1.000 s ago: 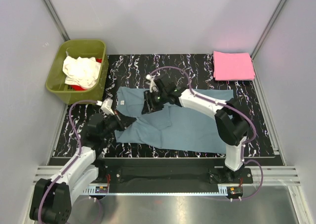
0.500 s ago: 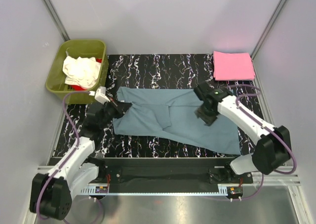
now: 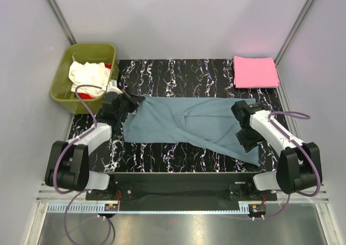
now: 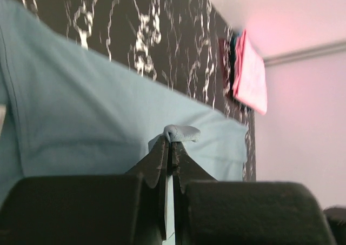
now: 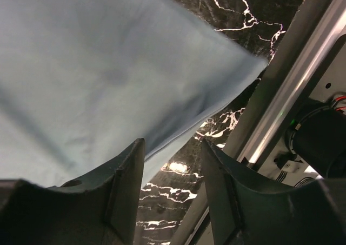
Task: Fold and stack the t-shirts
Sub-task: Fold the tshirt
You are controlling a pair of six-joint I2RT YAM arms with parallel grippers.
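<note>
The blue-grey t-shirt (image 3: 189, 127) lies spread on the tabletop (image 3: 162, 72) to the right of the green tub (image 3: 60, 72), its nearest corner almost level with the tub's front wall. A second ago it was bunched, with a flap doubled over near its middle. Now it is drawn out long and flatter, though a slanting crease still runs through the centre and the end farthest from the tub tapers to a point.

The left pincer (image 3: 130, 102) has moved from the shirt's near edge up to the corner just beside the tub. In the left wrist view it (image 4: 170, 142) is clamped on a small pinch of blue cloth that pokes up between the closed tips.

The right pincer (image 3: 247, 140) reached across the shirt's middle a second ago and has swung out to the end farthest from the tub. From its wrist camera the pincer (image 5: 173, 145) stands apart with nothing in it, hovering over that corner.

This looks like a flattening step. The shirt is not yet folded, and the right side probably needs one more tug to square it.

The pink shirt (image 3: 255, 72) sits folded at the far corner opposite the tub. A cream-white shirt (image 3: 86, 76) and a sliver of a red one (image 3: 110, 66) are in the tub, unfolded.
</note>
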